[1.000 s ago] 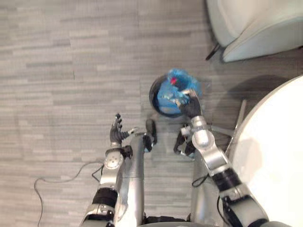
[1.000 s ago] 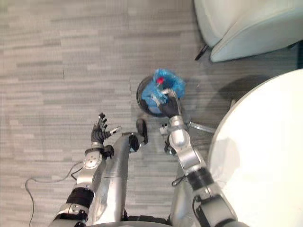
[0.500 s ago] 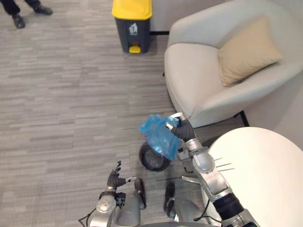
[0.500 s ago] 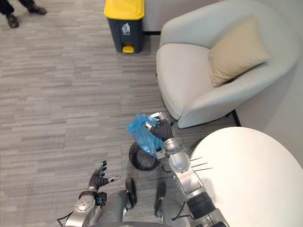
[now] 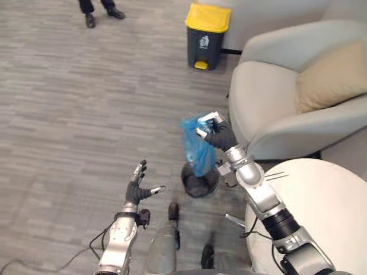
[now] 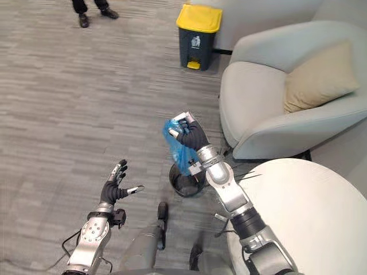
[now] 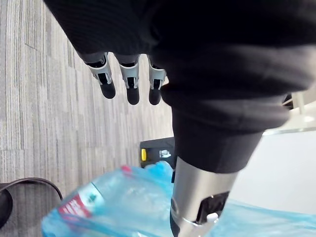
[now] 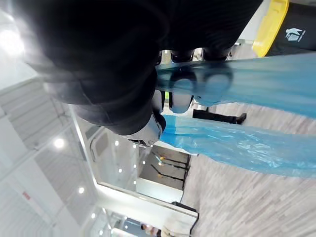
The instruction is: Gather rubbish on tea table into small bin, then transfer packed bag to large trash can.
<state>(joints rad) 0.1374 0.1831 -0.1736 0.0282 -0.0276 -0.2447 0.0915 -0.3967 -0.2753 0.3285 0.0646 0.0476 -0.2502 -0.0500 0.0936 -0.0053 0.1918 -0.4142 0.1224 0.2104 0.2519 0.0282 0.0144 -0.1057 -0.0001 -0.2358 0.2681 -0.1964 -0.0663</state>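
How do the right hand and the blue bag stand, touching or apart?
Touching. In the left eye view the right hand has its fingers curled round the top of the blue bag, which hangs from it.

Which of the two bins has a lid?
The large trash can by the armchair, yellow-lidded; the small round bin below the blue bag is open.

From the right hand (image 5: 219, 136) gripping the blue bag (image 5: 195, 148), bare floor (image 5: 143, 86) lies open all the way to the yellow-lidded trash can (image 5: 208, 35) at twelve o'clock. Armchair (image 5: 269, 103) crowds close at two, white table (image 5: 321, 212) at five, small bin (image 5: 199, 183) just under the bag. A person's shoes (image 5: 90, 20) far off near eleven.
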